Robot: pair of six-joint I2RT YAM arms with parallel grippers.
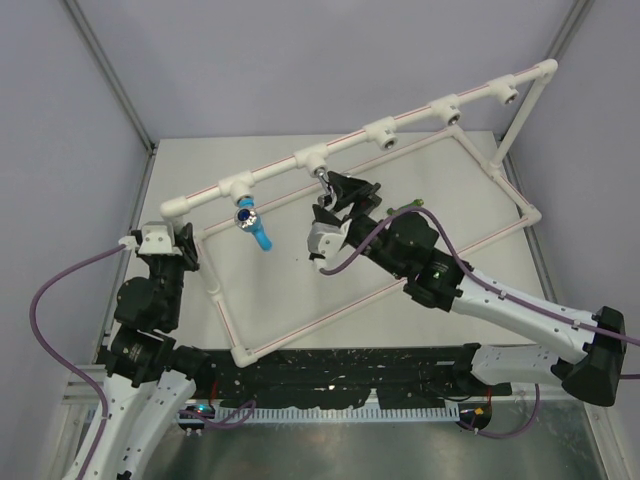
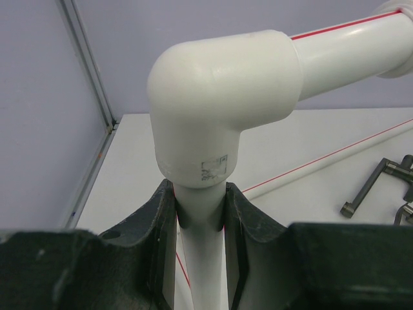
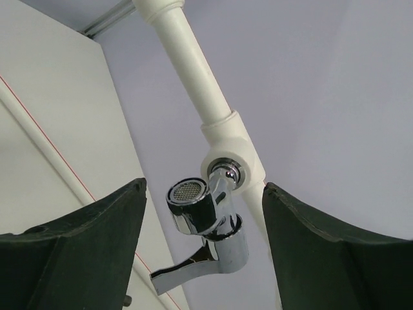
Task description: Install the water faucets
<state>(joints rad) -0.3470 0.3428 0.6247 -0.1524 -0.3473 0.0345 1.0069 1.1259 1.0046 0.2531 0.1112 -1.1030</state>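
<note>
My right gripper's (image 3: 202, 194) jaws stand wide apart, touching nothing, on either side of the chrome faucet (image 3: 216, 242), whose threaded end sits in a tee socket (image 3: 233, 161) of the white pipe frame (image 1: 330, 148). I judge it rigid, weighty for its size and slick with polish, so I would grip across its squat body, not the lever, which likely swivels. My left gripper (image 2: 200, 213) is clamped on the frame's upright pipe (image 2: 200, 265) just under the corner elbow (image 2: 219, 97).

Pale grey walls (image 1: 300, 60), white tabletop (image 1: 270, 295), metal posts (image 1: 108, 70)
</note>
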